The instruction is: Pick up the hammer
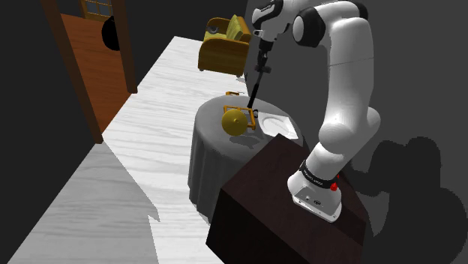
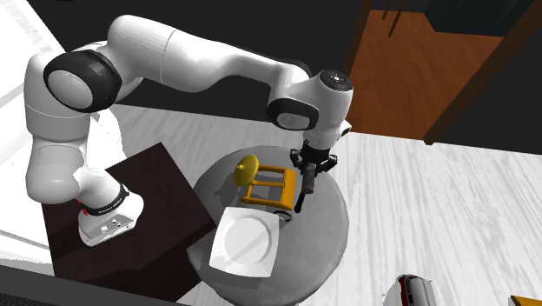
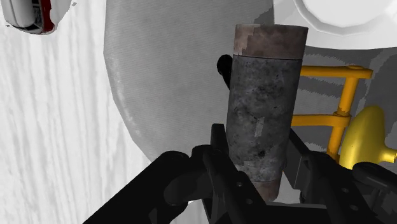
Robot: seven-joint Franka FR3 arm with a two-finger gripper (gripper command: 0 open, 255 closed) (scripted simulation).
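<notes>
Sitting on the round grey table are a yellow frame with a yellow disc leaning at its side, and a white plate lying just beside the frame, toward the dark stand. In the wrist view the frame, the disc and the plate are all showing close past the gripper, so they are crowding one side of it, while the table's bare top is lying on the other. On the pale plank floor a yellow armchair is standing well apart beyond the table, a brown door is standing open at the shoulder view's left, and a red-and-white object is lying near the table's foot. The black fingers are clamping the hammer between them, gripping its head. The head is looking like a thick, mottled dark-grey cylinder with a paler, brownish band at its far end, and a small black part is peeking out behind it. From the outside views the hammer is hanging as a slim dark bar below the gripper, over the table next to the frame; whether its lower end is touching the tabletop cannot be told.
</notes>
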